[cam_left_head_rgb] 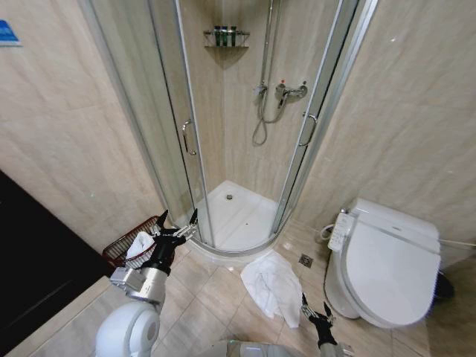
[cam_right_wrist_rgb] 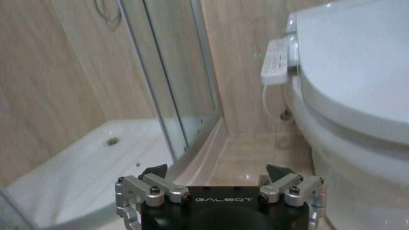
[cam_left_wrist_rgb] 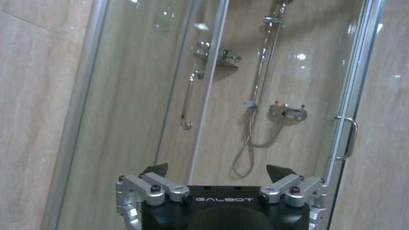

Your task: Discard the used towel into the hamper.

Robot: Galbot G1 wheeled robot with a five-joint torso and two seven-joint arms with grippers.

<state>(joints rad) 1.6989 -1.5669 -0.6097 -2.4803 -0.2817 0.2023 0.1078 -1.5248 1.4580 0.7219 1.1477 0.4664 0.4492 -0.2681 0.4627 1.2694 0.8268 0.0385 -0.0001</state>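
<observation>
One towel lodged in hamper; second towel left on floor. Left gripper spread, empty, above hamper; right gripper spread, beside second towel. Pickup judged next.

Tiled floor: white towel, hamper.

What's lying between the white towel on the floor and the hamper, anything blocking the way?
Nothing on the floor blocks it. The towel lies on bare tiles in front of the shower, and the hamper stands against the wall to the left. Only the open left gripper hangs over the hamper's rim, where a white cloth already lies.
</observation>
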